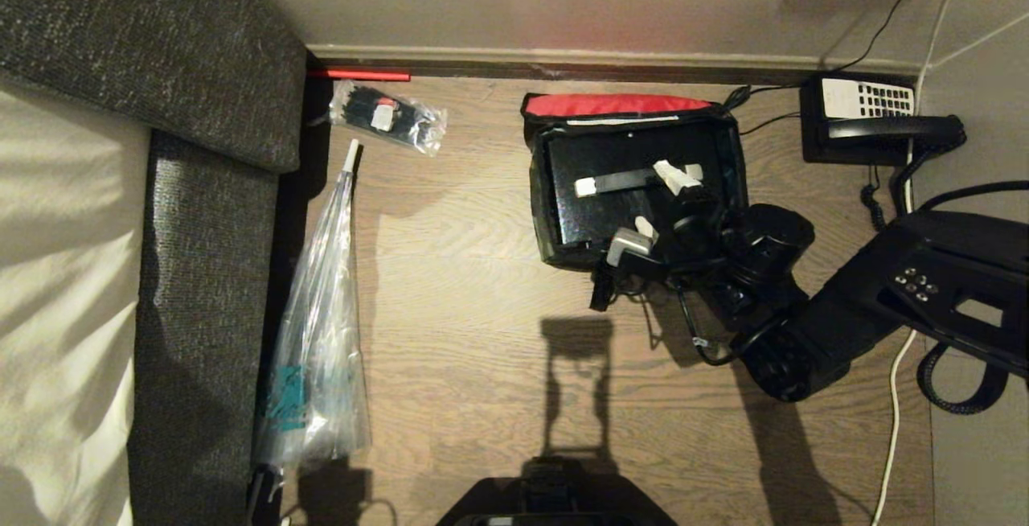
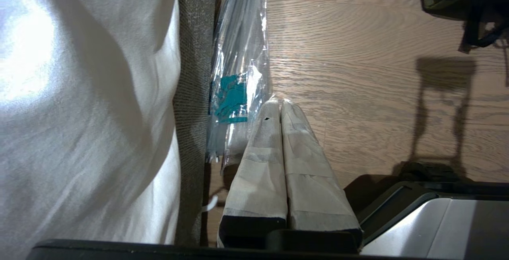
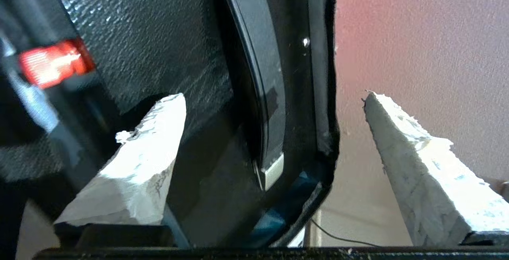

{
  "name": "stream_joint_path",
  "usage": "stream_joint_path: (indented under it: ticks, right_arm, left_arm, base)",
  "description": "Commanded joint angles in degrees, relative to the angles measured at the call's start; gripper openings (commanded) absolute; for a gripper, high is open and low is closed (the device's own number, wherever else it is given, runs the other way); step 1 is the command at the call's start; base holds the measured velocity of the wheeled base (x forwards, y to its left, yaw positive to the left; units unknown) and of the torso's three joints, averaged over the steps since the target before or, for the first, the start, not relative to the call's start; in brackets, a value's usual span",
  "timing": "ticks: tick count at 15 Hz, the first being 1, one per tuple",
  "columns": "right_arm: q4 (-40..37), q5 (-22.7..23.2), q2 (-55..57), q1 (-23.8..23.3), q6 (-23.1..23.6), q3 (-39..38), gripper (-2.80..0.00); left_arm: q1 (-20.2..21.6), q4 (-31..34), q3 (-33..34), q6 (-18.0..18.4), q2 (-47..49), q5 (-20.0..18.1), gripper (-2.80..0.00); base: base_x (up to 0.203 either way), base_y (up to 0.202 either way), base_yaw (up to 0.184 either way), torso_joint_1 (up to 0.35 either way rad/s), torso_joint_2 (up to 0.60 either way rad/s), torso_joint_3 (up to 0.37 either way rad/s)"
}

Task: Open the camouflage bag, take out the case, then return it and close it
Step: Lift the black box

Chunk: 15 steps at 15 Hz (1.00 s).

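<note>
While its taped fingers (image 3: 151,160) stand spread wide with nothing clamped between them, the right gripper (image 1: 659,203) hangs over the near right part of the camouflage bag (image 1: 727,120), one finger near the white tab at the end of the case's strap handle (image 1: 623,181). From the right wrist, the fingers straddle the edge of the case (image 1: 579,216) and the bag's black rim without pressing either. That flat black case lies inside the open bag, filling nearly its whole footprint, and the bag's red-lined lid (image 1: 615,104) is folded back toward the wall. Sitting on the wooden floor (image 1: 482,349), the bag is just left of a black telephone (image 1: 872,120) with a white keypad. Well apart to the left, a long clear plastic umbrella (image 1: 317,333) lies along the grey bed frame (image 1: 201,309), a small wrapped packet (image 1: 390,117) beyond its tip. Out of the head camera's view, high over the floor, the left gripper (image 2: 280,105) is parked with its taped fingers pressed together.
</note>
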<state>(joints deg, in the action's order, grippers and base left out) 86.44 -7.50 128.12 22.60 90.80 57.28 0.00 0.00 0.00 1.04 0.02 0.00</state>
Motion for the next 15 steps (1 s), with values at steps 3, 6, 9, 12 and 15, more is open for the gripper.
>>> stream_joint_path:
  ticks: [3, 6, 9, 12, 15]
  right_arm:
    - [-0.09, 0.04, 2.36, -0.21, 0.61, 4.92, 0.00]
    - [-0.30, 0.01, 3.38, -0.37, 1.03, 8.31, 0.00]
    - [-0.21, 0.03, 4.30, -1.14, 1.26, 9.95, 0.00]
    - [-0.48, 0.08, 5.74, -1.63, 1.59, 13.03, 0.00]
    - [-0.75, 0.11, 7.15, -2.02, 1.93, 15.66, 0.00]
  left_arm:
    - [0.00, 0.00, 0.00, 0.02, -0.02, 0.00, -2.80]
    - [0.00, 0.00, 0.00, 0.02, -0.02, 0.00, -2.80]
    - [0.00, 0.00, 0.00, 0.02, -0.02, 0.00, -2.80]
    - [0.00, 0.00, 0.00, 0.02, -0.02, 0.00, -2.80]
    - [0.00, 0.00, 0.00, 0.02, -0.02, 0.00, -2.80]
  base:
    - [0.000, 0.000, 0.000, 0.000, 0.00, 0.000]
    - [0.000, 0.000, 0.000, 0.000, 0.00, 0.000]
    - [0.000, 0.000, 0.000, 0.000, 0.00, 0.000]
    - [0.000, 0.000, 0.000, 0.000, 0.00, 0.000]
    - [0.000, 0.000, 0.000, 0.000, 0.00, 0.000]
